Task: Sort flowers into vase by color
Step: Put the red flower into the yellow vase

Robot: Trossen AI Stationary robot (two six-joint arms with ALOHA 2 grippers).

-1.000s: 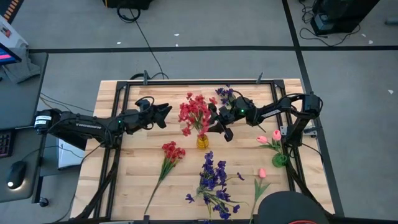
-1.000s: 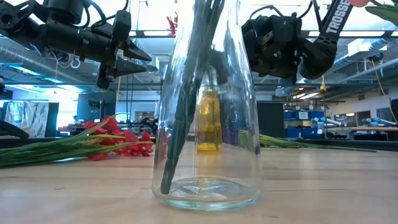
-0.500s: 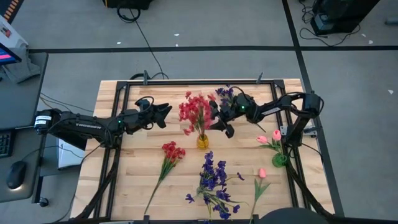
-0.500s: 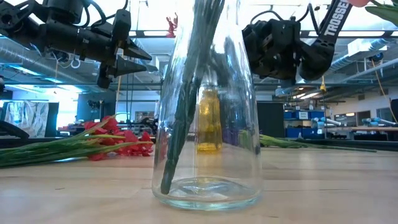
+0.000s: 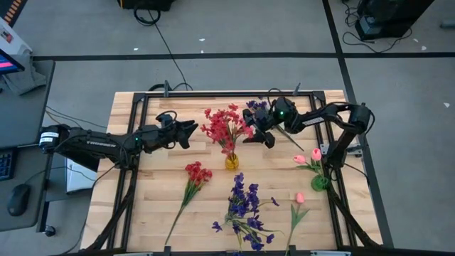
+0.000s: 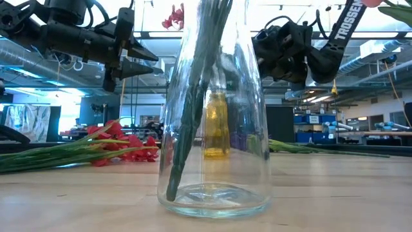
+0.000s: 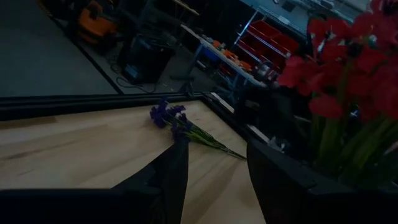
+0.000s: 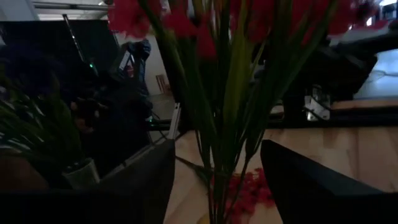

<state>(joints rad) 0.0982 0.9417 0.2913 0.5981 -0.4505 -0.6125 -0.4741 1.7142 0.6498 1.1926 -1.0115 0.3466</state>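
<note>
A bunch of red flowers [image 5: 224, 126] stands in a small yellow vase [image 5: 232, 162] at the table's middle. My right gripper [image 5: 257, 136] is open just right of the bunch. In the right wrist view its fingers [image 8: 143, 180] stand on either side of the red stems [image 8: 217, 124] without touching them. My left gripper [image 5: 190, 129] waits open left of the bunch, nothing between its fingers [image 7: 168, 174]. Purple flowers [image 5: 243, 203] stand in a clear vase [image 6: 212, 129] at the near edge. Pink tulips [image 5: 307, 160] lean out of a green vase [image 5: 320, 183].
A loose red sprig [image 5: 193, 176] lies left of the clear vase. A purple sprig [image 5: 257, 107] lies near the far edge, and a pink tulip [image 5: 299, 200] lies at the near right. A black metal frame [image 5: 142, 121] runs round the wooden table [image 5: 156, 178].
My right gripper has opened wider and drawn back from the red stems toward the table's far edge, rising slightly and rolling a little. The red bunch stays in the yellow vase, with its blooms swung toward the far edge and spread out.
</note>
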